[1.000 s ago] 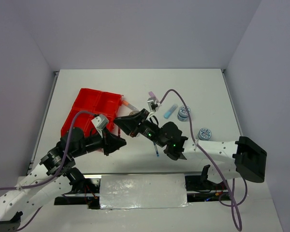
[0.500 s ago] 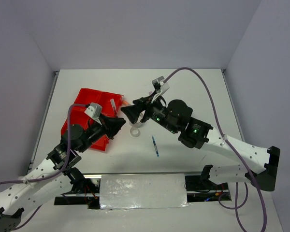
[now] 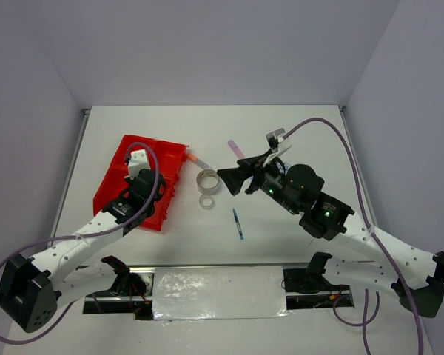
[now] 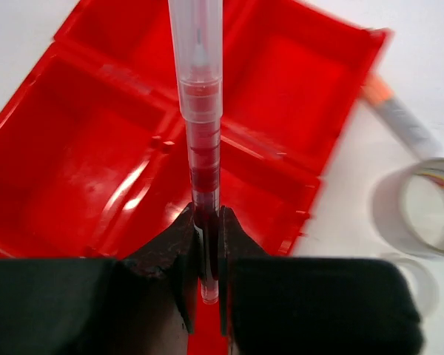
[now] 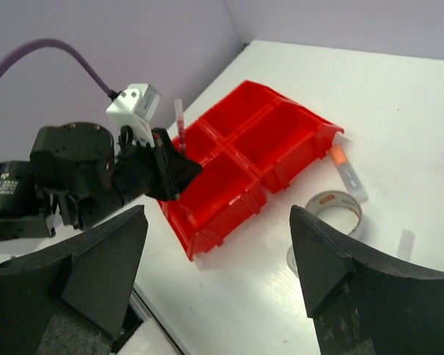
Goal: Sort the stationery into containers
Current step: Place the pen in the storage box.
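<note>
The left arm [image 3: 74, 240] is extending forward with its gripper [image 4: 207, 220] pinching a pen [image 4: 196, 74] between closed fingers, while the right arm [image 3: 355, 229] is stretching leftward, its gripper [image 3: 226, 176] gaping wide.

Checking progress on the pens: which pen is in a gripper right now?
The clear-barrelled red-ink pen, pinched in the left gripper over the red plastic tray. The thin blue pen and orange-tipped pen lie on the white table.

The tray [image 4: 96, 170] was bright red all over. The fat pen [image 4: 198, 89] in the black left gripper [image 4: 206, 237] was see-through with dark red inside. The table [image 3: 303, 133] was white, the thin pen [image 3: 238, 223] was blue, the stick [image 3: 236, 148] was pink and the tape ring [image 4: 385, 214] was grey.
</note>
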You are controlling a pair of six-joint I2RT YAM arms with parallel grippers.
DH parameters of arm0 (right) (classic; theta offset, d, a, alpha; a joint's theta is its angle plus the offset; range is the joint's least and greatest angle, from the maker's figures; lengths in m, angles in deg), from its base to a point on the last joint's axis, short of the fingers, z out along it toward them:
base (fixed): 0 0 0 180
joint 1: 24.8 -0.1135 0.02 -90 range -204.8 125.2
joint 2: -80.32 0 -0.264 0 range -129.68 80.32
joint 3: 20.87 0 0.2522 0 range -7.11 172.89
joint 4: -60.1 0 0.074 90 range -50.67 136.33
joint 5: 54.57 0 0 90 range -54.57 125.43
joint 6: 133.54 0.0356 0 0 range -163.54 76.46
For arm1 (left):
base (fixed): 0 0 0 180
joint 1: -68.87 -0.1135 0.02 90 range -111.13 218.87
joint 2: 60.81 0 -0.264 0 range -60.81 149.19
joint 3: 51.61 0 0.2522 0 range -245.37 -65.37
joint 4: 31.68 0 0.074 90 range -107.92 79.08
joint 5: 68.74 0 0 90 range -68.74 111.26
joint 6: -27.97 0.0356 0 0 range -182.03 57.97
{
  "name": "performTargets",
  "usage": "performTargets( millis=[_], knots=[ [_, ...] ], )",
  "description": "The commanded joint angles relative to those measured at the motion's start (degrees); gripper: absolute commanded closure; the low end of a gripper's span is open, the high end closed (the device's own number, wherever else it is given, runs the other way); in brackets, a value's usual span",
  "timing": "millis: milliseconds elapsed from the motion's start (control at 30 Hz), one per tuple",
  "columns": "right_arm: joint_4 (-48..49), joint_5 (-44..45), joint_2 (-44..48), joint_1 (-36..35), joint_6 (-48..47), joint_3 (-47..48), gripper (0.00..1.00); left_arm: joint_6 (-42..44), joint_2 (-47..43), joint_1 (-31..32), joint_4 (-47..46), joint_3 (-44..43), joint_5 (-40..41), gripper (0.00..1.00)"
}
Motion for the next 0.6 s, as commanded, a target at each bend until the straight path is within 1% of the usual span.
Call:
performTargets(
  millis=[0, 33, 67, 100, 300, 367, 467, 567],
  knots=[
    [-1.6, -0.3, 1.8, 0.1, -1.7, -1.3, 0.16, 3.0, -0.9, -4.8, -7.8, 3.7, -4.6, 0.84],
    [-1.7, 0.0, 2.1, 0.2, -1.9, -1.5, 0.16, 2.8, -1.2, -6.1, -8.3, 4.9, -5.5, 0.83],
    [-1.7, 0.1, 2.6, 0.2, -2.0, -2.2, 0.16, 2.8, -1.2, -6.2, -8.5, 5.4, -5.9, 0.8],
    [-1.3, 0.6, 2.9, 0.2, -2.0, -2.6, 0.16, 3.0, -0.9, -6.4, -9.0, 6.0, -7.3, 0.8],
    [0.8, -0.2, 1.1, 0.2, -1.3, -3.8, 0.16, 2.6, 0.3, -6.5, -10.9, 8.0, -16.0, 0.82],
    [1.1, -0.7, 0.2, 0.2, -1.0, -3.8, 0.16, 2.3, 0.1, -6.5, -10.9, 8.8, -17.0, 0.81],
    [1.6, -1.1, -0.4, 0.2, -0.7, -3.7, 0.16, 1.2, -0.4, -6.5, -9.5, 9.1, -16.9, 0.75],
    [1.7, -1.3, -0.5, 0.2, -0.6, -3.5, 0.16, 0.0, -0.5, -6.5, -7.3, 9.1, -16.1, 0.72]
  ],
)
